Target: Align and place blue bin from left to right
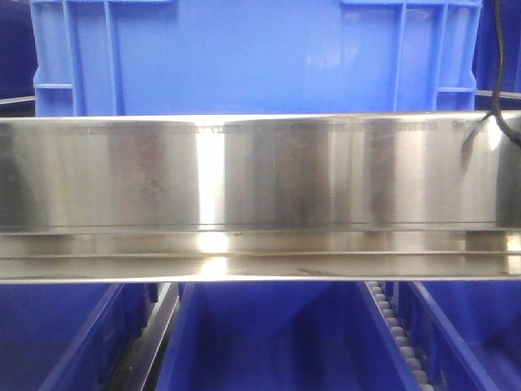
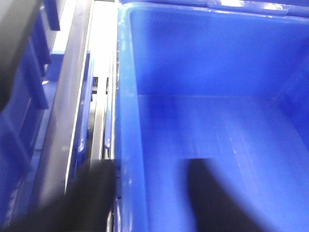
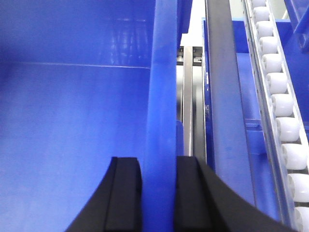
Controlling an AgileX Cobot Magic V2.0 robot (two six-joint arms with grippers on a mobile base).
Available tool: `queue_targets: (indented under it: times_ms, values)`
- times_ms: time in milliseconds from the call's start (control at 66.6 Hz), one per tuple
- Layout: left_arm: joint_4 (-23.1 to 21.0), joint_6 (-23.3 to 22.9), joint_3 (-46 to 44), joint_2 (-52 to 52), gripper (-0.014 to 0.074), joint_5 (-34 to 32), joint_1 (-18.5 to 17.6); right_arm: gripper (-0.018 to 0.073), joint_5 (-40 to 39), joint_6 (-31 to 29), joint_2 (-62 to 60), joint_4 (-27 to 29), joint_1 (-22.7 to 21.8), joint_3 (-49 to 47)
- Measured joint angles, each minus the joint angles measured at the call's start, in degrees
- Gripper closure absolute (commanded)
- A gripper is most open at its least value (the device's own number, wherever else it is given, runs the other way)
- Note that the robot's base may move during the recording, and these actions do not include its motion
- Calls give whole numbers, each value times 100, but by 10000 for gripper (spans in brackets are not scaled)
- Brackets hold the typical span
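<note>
- The blue bin [image 3: 161, 96] is bright-blue plastic with a thick rim. Its inner walls and floor are smooth and glossy, and both wrist views look down into it.
- It sits low, with a white roller track [image 3: 282, 121] beyond its right wall and metal rails [image 2: 99, 125] along its left wall. In the front view it appears to be the open interior at lower middle.
- The right fingers [image 3: 124, 193], black, stand one on each side of the bin's right wall and touch it on both faces, pinching the rim.
- The left fingers [image 2: 91, 203] are dark blurs astride the left rim. The outer one is against the wall and the inner one stands apart from it inside the bin, so they are spread and not closed on it.
- A broad steel beam [image 1: 260, 171] crosses the front view and hides the arms and most of the bin.
- Above the beam, another blue crate [image 1: 252, 57] shows a flat side wall with ribs near its corners; its top is cut off.
- More blue crates at the lower corners are cropped.
</note>
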Motion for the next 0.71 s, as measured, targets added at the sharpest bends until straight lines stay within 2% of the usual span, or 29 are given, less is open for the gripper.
queue_targets:
  times_ms: [225, 706]
  values:
    - [266, -137, -83, 286, 301, -11, 0, 636, 0, -3, 0, 0, 0, 0]
    - [405, -157, -561, 829, 301, 128, -82, 636, 0, -3, 0, 0, 0, 0]
